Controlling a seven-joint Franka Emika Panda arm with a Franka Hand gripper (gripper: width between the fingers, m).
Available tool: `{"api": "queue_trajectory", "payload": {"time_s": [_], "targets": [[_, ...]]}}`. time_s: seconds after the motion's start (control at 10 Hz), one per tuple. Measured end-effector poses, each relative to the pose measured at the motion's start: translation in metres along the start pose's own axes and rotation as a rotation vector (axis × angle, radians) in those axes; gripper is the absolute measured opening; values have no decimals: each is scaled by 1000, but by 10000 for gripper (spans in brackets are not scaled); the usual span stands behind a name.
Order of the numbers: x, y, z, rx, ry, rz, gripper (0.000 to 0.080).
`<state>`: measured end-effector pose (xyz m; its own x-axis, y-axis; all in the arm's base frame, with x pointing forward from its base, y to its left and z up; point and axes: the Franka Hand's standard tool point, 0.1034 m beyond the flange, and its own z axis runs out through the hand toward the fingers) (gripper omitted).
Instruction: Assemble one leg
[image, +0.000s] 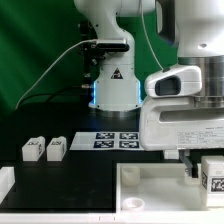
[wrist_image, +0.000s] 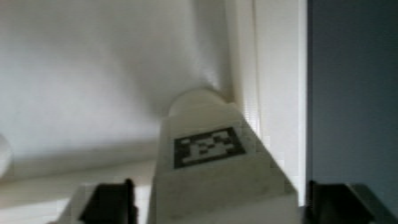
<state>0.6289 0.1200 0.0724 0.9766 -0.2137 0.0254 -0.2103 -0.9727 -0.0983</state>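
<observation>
A leg (wrist_image: 214, 150), a white block with a black-and-white tag, stands between my gripper's (wrist_image: 222, 205) dark fingers (wrist_image: 111, 200) in the wrist view. The gripper is closing on it. In the exterior view the gripper (image: 204, 168) is around this leg (image: 213, 177) at the right end of the large white tray (image: 150, 195), low over its far right corner. The wrist view shows the tray's floor (wrist_image: 89, 80) and a raised wall (wrist_image: 267, 60) just beyond the leg. Whether the leg touches the tray is hidden.
Two more legs (image: 32, 150) (image: 56, 149) stand side by side on the black table at the exterior view's left. The marker board (image: 118, 139) lies in front of the robot base (image: 112, 85). Another white part (image: 5, 182) shows at the left edge.
</observation>
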Motion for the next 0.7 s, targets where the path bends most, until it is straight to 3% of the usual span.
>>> {"api": "queue_trajectory", "payload": {"time_s": [0.1,0.3,0.5,0.6,0.7], "targets": [[0,0,0,1,0,127,294],[0,0,0,1,0,260,294],[2,0,0,-5,6,718,294],[3,1,-1,8,1,930,294],[5,4,0,45,-23,1168,294]]}}
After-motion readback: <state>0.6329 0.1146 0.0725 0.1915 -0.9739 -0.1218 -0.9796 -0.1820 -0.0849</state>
